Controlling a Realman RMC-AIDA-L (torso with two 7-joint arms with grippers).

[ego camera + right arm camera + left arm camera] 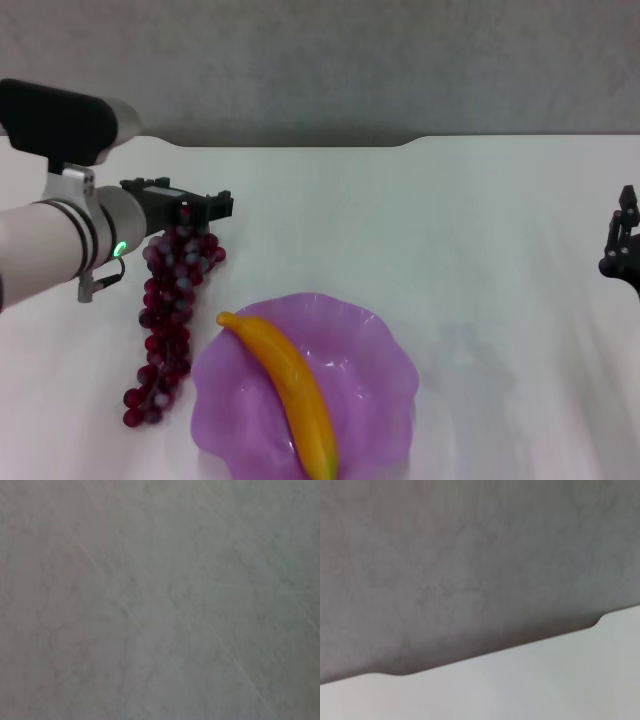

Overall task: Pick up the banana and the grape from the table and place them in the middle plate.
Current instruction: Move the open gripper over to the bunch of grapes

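**Banana plated; grape bunch under the left hand, transfer outstanding**

The banana point(290, 385) lay inside the middle plate point(385, 385), its long axis running diagonally from the far-left rim, where one end overhung the scalloped edge, to the near edge of the dish. The grape point(170, 320) lay just left of the plate on the bench point(450, 230), a long bunch with its axis running from far to near, leaning slightly leftward at the near end. Its far end sat directly under the left hand point(205, 208), which was slanted downward above the bench. The fingers appeared to meet the top of the bunch, but whether they were clenched on the stem or released could not be told. The right hand point(622, 245) stood parked at the bench's right edge, well apart from the work; its fingers could not be read either.

In the inspector's judgement, the step in hand was the grasp and lift of the grape. A firm hold at the stem end seemed advisable, then a lift high enough for the hanging bunch to clear the wavy rim. The bunch would best be lowered into the open half, beside the banana.
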